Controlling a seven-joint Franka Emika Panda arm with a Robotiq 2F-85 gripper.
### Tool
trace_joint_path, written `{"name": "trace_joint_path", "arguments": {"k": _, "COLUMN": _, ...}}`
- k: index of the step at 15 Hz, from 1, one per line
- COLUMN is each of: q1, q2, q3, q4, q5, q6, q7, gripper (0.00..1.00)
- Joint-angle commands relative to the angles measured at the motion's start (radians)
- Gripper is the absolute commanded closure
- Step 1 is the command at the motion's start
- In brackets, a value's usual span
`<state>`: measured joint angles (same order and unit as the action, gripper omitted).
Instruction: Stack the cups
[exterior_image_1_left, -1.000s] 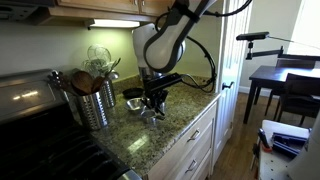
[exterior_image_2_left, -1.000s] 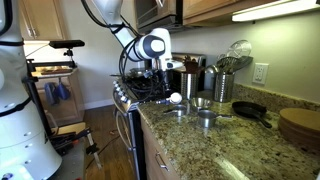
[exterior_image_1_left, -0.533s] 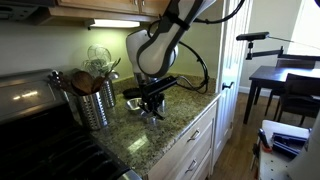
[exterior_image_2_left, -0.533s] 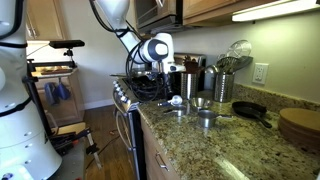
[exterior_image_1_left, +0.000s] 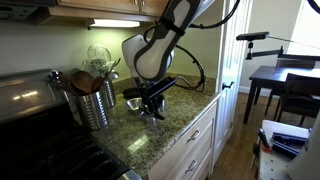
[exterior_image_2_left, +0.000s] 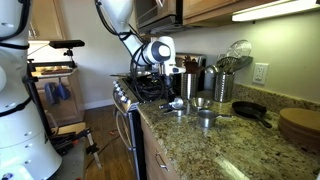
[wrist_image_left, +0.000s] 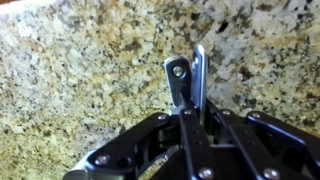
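Note:
My gripper (wrist_image_left: 190, 118) is shut on the flat steel handle of a small measuring cup (wrist_image_left: 183, 75); the handle has a hole at its end and sticks out over the speckled granite counter (wrist_image_left: 80, 70). The bowl of this cup is hidden in the wrist view. In an exterior view the gripper (exterior_image_1_left: 150, 98) hangs low over the counter beside other steel cups (exterior_image_1_left: 133, 102). In an exterior view the held cup (exterior_image_2_left: 177, 101) is just next to a steel cup (exterior_image_2_left: 201, 103), with another (exterior_image_2_left: 207, 119) in front.
A ribbed steel canister of wooden spoons (exterior_image_1_left: 93, 100) stands near the stove (exterior_image_1_left: 40, 150); it also shows in an exterior view (exterior_image_2_left: 220, 85). A black pan (exterior_image_2_left: 250, 111) and a wooden board (exterior_image_2_left: 300, 125) lie further along the counter. The counter edge (exterior_image_1_left: 190, 115) is close.
The arm has moved down a little, carrying the held cup closer to the counter. The gripper has stayed shut.

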<state>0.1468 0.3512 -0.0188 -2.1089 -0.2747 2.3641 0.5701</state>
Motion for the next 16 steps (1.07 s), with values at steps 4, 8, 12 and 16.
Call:
{"name": "trace_joint_path", "arguments": {"k": 4, "q1": 0.034, "q2": 0.016, "q3": -0.019, "q4": 0.047, "q5": -0.057, "q6": -0.073, "q7": -0.031, "gripper": 0.92}}
{"name": "trace_joint_path", "arguments": {"k": 8, "q1": 0.042, "q2": 0.027, "q3": -0.020, "q4": 0.062, "q5": -0.078, "q6": -0.078, "q7": -0.038, "gripper": 0.92}}
{"name": "trace_joint_path", "arguments": {"k": 12, "q1": 0.047, "q2": 0.045, "q3": -0.024, "q4": 0.078, "q5": -0.101, "q6": -0.083, "q7": -0.046, "gripper": 0.92}}
{"name": "trace_joint_path", "arguments": {"k": 16, "q1": 0.045, "q2": 0.052, "q3": -0.032, "q4": 0.088, "q5": -0.110, "q6": -0.091, "q7": -0.059, "gripper": 0.92}}
